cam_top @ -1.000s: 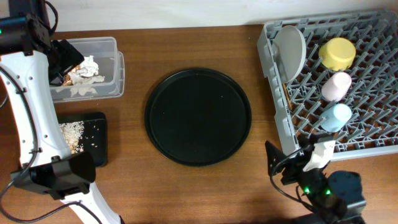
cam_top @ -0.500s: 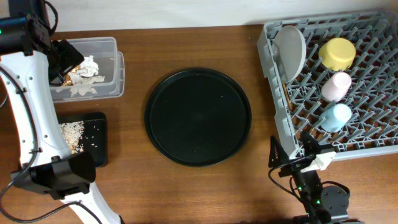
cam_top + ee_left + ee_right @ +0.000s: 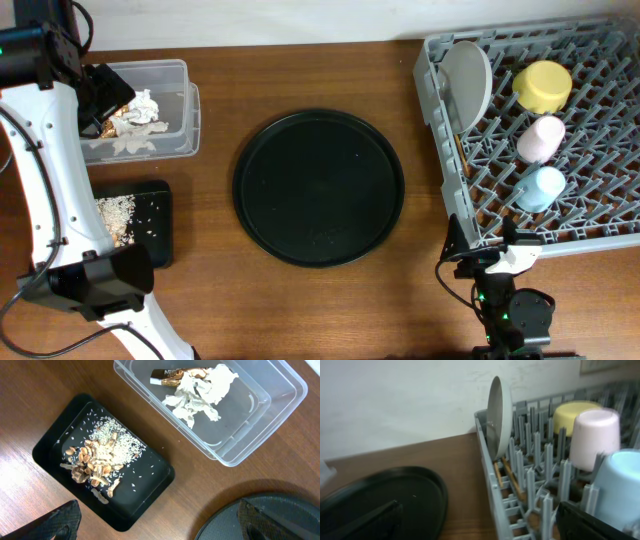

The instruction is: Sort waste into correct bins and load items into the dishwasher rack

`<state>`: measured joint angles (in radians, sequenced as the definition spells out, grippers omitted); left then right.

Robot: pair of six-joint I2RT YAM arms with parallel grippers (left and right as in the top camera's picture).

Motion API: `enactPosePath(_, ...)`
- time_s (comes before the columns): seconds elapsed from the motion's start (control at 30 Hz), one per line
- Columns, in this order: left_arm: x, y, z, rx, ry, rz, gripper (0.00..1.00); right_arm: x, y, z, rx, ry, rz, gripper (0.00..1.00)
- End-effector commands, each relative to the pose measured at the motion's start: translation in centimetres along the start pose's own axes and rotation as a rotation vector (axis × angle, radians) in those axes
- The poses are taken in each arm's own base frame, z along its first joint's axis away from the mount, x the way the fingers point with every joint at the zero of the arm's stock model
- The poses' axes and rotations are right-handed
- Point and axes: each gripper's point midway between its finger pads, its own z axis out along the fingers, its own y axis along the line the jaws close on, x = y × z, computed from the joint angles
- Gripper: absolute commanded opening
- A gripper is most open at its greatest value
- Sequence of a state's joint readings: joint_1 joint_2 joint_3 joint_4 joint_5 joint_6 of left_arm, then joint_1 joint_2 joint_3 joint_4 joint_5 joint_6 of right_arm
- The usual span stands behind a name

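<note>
**A:** Anything left to sort?

**B:** I'd judge not. In the overhead view the clear plastic tub [image 3: 178, 70] at ten o'clock holds the paper napkin [image 3: 202, 390] and the gold wrapper [image 3: 175, 375]. The food scraps [image 3: 97, 457] lie in the black rectangular tray [image 3: 150, 485] at eight. At two to three o'clock, the dishwasher rack [image 3: 455, 200] carries the grey plate [image 3: 468, 80] on edge, the yellow bowl [image 3: 542, 86], the pink cup [image 3: 540, 138] and the light-blue cup [image 3: 540, 187]. The chopsticks [image 3: 510, 477] lie low among the pegs beside the plate.

**A:** And the hands?

**B:** The left gripper [image 3: 159, 519] hangs above the tub's left end, fingers spread wide and empty. The right gripper [image 3: 480, 525] is at five o'clock, close against the rack's near corner, equally wide and empty.

**A:** So, park the arms?

**B:** Probably. The right one should back straight off the rack wall before swinging, since a sideways sweep could nudge the rack. The left is already well above the tub rim.

**A:** Any obstacles?

**B:** Only the round black tray [image 3: 318, 187] at centre, and it looks low enough to pass over.
</note>
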<state>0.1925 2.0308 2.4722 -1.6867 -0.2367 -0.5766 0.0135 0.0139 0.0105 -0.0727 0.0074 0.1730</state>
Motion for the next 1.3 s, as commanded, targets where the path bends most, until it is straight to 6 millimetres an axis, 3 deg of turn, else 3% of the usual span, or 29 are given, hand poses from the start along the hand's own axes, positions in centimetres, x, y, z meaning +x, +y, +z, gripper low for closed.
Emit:
enactPosePath(0.0, -0.30, 0.34, -0.50, 0.001, -0.017, -0.003, 0.99, 0.07, -0.58, -0.03, 0.029, -0.002, -0.157, 0.98)
enactPosePath(1.27, -0.24, 0.22, -0.43, 0.001, -0.015, 0.000, 0.99, 0.16, -0.06, -0.03, -0.002, 0.001, -0.153, 0.98)
